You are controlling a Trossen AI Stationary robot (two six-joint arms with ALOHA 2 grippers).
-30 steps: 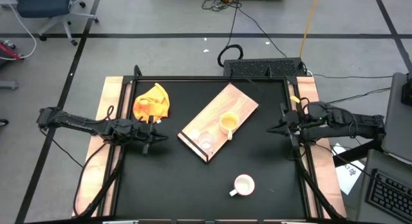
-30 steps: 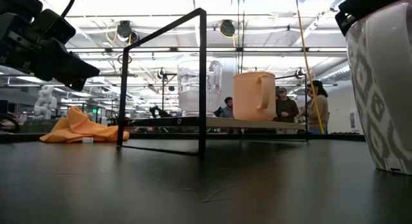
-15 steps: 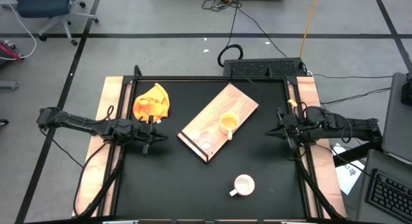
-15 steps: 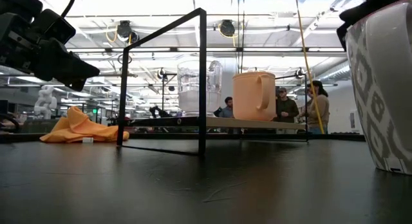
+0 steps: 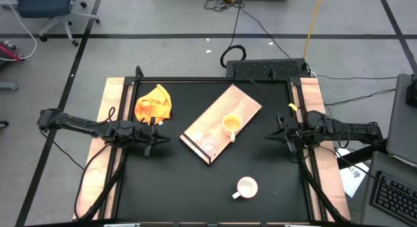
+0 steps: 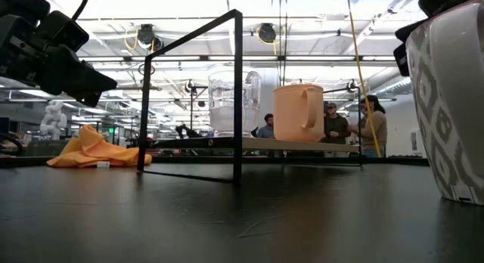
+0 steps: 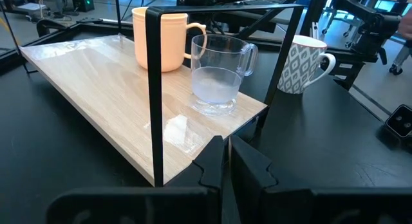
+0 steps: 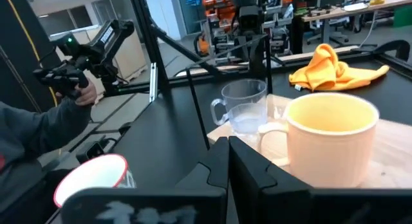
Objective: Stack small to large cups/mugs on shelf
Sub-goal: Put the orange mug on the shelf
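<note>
High view, mugs: glass cup (image 5: 208, 143) and yellow-orange mug (image 5: 230, 124) stand on the shelf (image 5: 242, 104); white mug (image 5: 246, 187) sits apart on the counter (image 5: 176, 188) at 6 o'clock.
Change: right tool (image 5: 272, 136) has crept from 3 o'clock toward the centre, probably heading for the white mug.
Right tool: shut, holding nothing.
Left tool (image 5: 165, 140): at 9 o'clock, unmoved, pinched nearly shut, empty.

You have the shelf (image 5: 244, 104), a light wood board with a dark end strip, lying diagonally mid-table. On it stand the clear glass cup (image 5: 208, 143), near the dark end, and the yellow-orange mug (image 5: 230, 124), upright. The patterned white mug (image 5: 247, 187) stands apart on the tabletop.
</note>
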